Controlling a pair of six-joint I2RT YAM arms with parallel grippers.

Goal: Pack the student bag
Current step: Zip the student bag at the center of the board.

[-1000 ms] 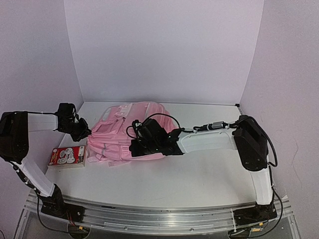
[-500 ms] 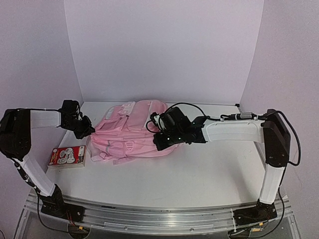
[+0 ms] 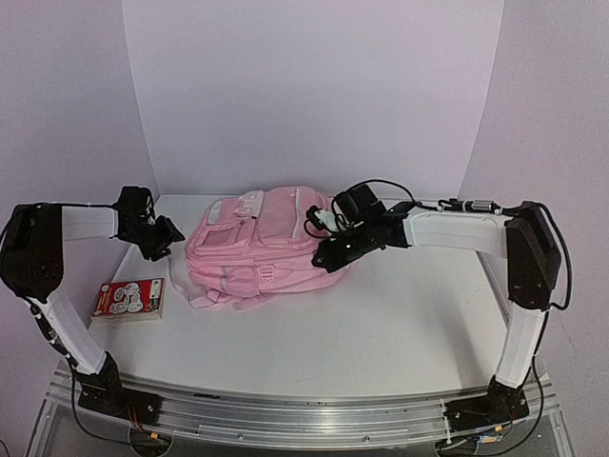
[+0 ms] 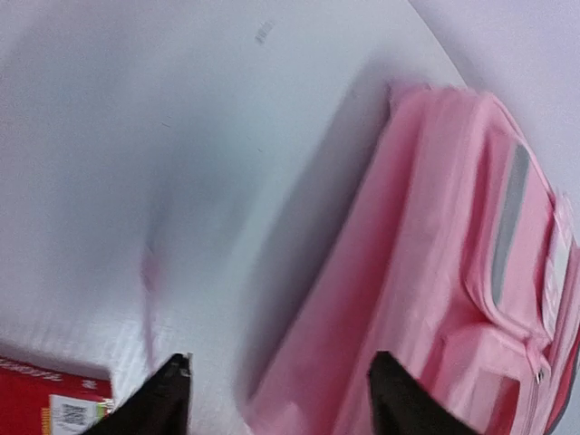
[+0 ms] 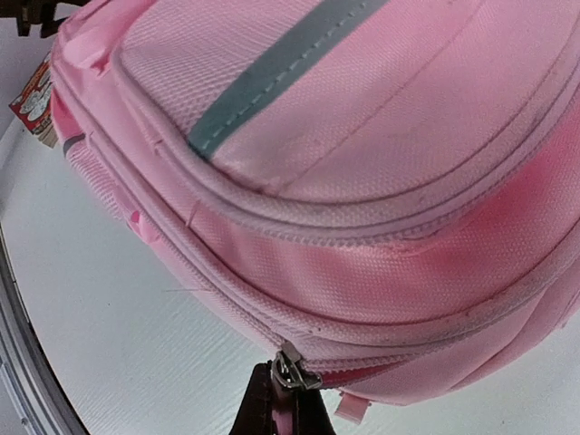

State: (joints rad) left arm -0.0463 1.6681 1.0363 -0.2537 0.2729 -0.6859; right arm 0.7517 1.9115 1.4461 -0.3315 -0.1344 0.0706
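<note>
Large soft light-pink fabric backpack [image 3: 252, 248] lies flat on white table [image 3: 381, 324]; likely floppy, light. Right gripper [image 5: 281, 412] clenched on its metal zip pull [image 5: 288, 373], probably the best hold. Left gripper [image 4: 279, 385] spread, empty, beside the backpack.

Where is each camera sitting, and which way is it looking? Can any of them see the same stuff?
Top external: up high behind the arms, looking down and forward at the table, student bag and both arms.
Left wrist: on the left arm, looking down past the open left gripper at the bag's side and a red box.
Right wrist: on the right arm, close against the bag, the right gripper pinching a zip pull.
Shared: all three show the bag and red box.
</note>
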